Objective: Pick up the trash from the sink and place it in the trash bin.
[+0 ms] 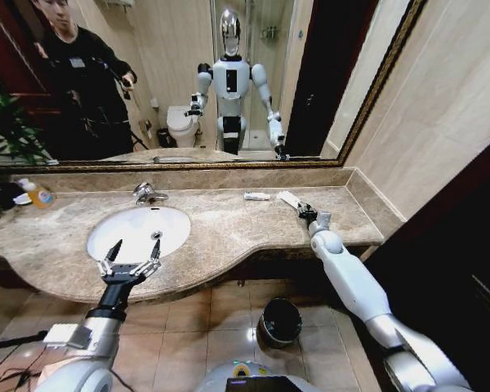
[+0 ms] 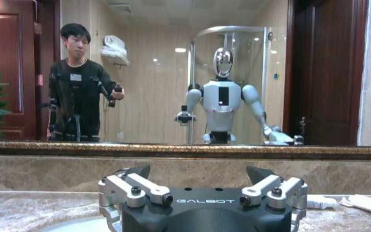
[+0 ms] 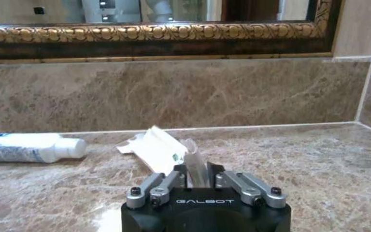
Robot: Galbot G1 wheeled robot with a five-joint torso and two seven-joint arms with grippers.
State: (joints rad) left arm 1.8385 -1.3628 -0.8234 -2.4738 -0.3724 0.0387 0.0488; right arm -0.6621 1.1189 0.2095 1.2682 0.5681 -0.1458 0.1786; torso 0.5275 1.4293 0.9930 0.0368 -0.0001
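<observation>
The white oval sink sits in the marble countertop, and I see no trash inside the basin. My left gripper hovers open over the sink's front rim with nothing between its fingers; in the left wrist view it faces the mirror. At the counter's back right, my right gripper is closing on the end of a white sachet that lies on the marble. A small white tube lies just left of it, and shows in the right wrist view. The dark trash bin stands on the floor below the counter.
A chrome tap stands behind the basin. An orange-yellow bottle and a green plant occupy the counter's far left. The mirror rises behind the backsplash, and a tiled wall closes the right side.
</observation>
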